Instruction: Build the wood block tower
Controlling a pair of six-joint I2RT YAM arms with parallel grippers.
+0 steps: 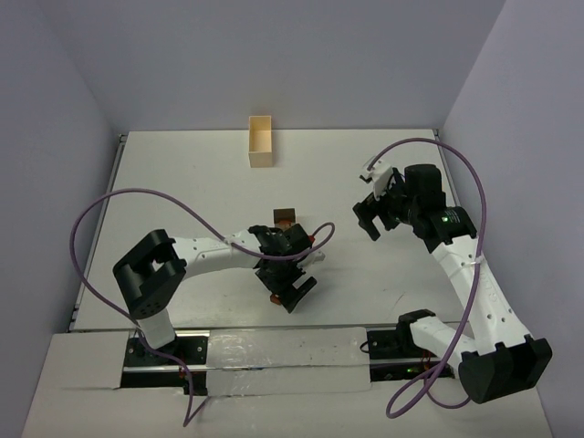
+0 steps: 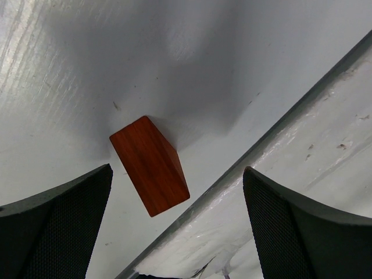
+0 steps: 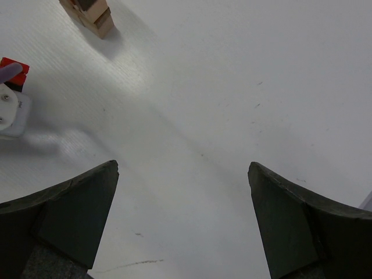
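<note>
Nearest the arm bases, the left end effector (image 1: 290, 290) hangs low over the table (image 1: 182, 182), just beyond the pale raised strip (image 2: 302, 145) along the near edge. The top view hides what lies under it apart from a speck of orange-red. The left wrist view shows it plainly: a reddish-brown wood block (image 2: 150, 165) lying flat on the table between the two fingers. The fingers are spread wide and neither touches the block.

A little farther back, just beyond the left wrist, stands a small stack of wood blocks (image 1: 285, 216). It looks dark brown from above. The right wrist view catches it at its top left corner, showing tan pieces with a reddish-brown one.

To the right of the stack and well apart from it, the right end effector (image 1: 374, 214) is raised above bare table, fingers wide apart and holding nothing.

At the far edge sits a pale, open rectangular wooden box (image 1: 261, 141)
</note>
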